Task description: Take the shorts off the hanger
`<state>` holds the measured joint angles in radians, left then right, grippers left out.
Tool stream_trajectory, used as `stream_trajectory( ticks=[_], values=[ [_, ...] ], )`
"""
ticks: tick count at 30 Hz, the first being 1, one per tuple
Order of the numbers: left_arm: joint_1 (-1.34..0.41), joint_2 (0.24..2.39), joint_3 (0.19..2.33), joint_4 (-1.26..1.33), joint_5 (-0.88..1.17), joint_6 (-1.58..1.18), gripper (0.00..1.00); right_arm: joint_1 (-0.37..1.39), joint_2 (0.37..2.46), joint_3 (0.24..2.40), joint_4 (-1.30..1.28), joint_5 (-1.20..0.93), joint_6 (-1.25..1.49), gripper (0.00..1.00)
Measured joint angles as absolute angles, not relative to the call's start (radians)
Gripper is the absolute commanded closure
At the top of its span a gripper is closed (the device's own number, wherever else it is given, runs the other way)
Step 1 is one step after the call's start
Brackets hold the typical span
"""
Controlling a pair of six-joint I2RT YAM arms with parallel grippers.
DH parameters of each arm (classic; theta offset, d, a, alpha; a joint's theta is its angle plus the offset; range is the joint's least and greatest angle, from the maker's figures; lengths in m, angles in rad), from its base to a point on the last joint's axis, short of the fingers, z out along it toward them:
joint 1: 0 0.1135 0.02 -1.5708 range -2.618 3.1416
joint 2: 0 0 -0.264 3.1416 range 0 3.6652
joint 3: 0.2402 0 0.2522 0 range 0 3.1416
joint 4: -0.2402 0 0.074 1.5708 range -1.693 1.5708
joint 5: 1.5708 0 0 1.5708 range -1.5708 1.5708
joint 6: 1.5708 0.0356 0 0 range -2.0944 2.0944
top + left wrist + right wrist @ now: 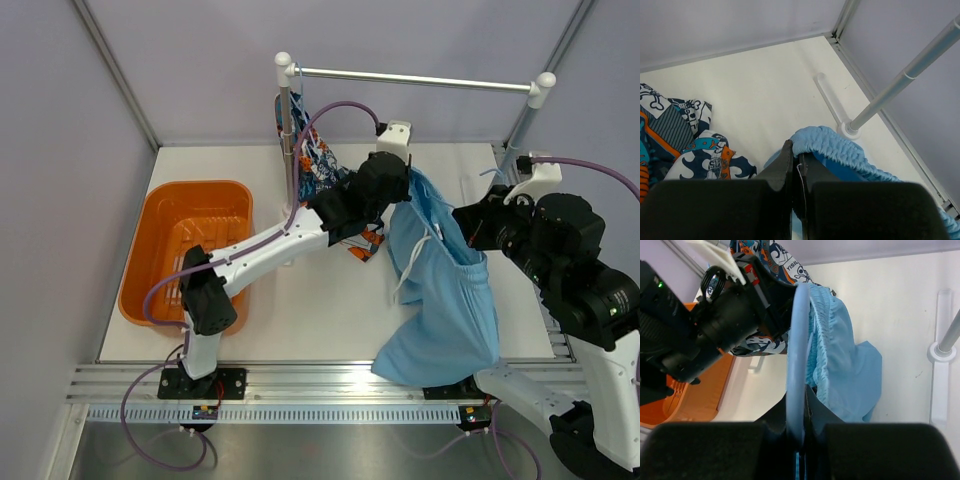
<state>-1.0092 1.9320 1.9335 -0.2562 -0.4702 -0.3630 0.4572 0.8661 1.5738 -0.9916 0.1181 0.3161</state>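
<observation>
Your left gripper (pixel 796 150) is clamped tight on the gathered elastic waistband (pixel 840 147) of the plain light blue cloth shorts (pixel 445 300). Your right gripper (pixel 799 407) is pinched onto the thin pale blue plastic hanger (pixel 797 335) that the waistband is draped over.

In the top view this pair hangs between the two grippers, at about 3 o'clock from the middle of the white table (pixel 300 310), with its legs drooping towards 6 o'clock. The navy, orange, white and teal printed shorts (pixel 318 165) hang at 11 o'clock from the blue pair, by the left post of the white metal rail (pixel 415 80). I cannot tell whether a hanger carries them. The orange plastic basket (pixel 195 186) sits at 9 o'clock.

Expect the blue pair to be light, limp and stretchy. The elastic will likely give before the cloth slides, so a short tug may only stretch it. The waistband is the thickest part and the best hold for you; the thin leg cloth would probably slip or bunch. Brace the hanger with your right gripper and draw the waistband off along it towards 9 o'clock. Watch that the white drawstring (pixel 408 278) does not snag on the hanger.
</observation>
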Motion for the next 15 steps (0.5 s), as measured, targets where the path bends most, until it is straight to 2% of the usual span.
stream_trajectory(
  ticks=[11, 15],
  values=[
    [-0.944, 1.995, 1.955, -0.289, -0.373, -0.374, 1.00, 0.457, 0.862, 1.586, -1.024, 0.093, 0.300, 1.00],
    [-0.938, 1.982, 1.904, -0.245, -0.323, -0.374, 1.00, 0.457, 0.853, 1.593, -1.019, 0.096, 0.299, 1.00]
  ],
)
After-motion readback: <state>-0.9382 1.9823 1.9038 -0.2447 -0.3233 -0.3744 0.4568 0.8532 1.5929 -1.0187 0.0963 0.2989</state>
